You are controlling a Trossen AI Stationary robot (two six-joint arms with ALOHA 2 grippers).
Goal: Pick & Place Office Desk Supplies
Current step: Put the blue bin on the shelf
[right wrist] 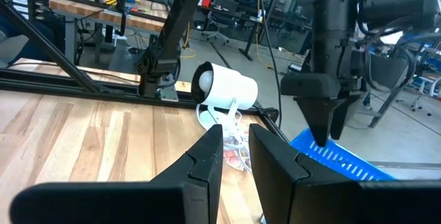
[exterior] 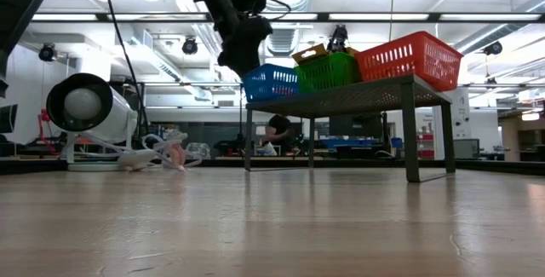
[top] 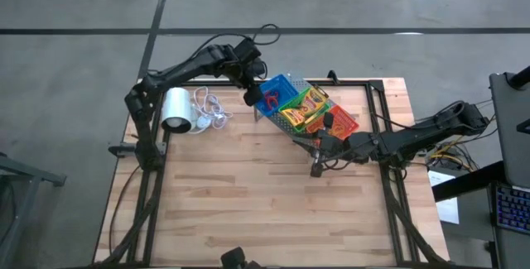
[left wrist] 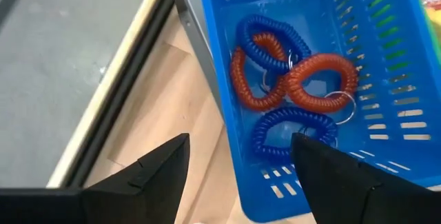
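Here, seen from above:
- Left gripper: fingers spread, empty, poised over blue bin's 9 o'clock edge.
- Blue bin: on rack, at 11 o'clock of table; holding red and blue bands.
- Green bin: between blue and red bin; crayon boxes inside.
- Right gripper: fingers narrowly parted, empty, at 5 o'clock of rack.
- Lamp: at 9 o'clock of rack.

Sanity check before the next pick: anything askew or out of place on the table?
Mostly tidy. The crayon boxes lie tilted in the green bin, one corner poking above its rim in the low view. The white cord sprawls loose beside the white lamp. Ring bands lie tangled in the blue bin.
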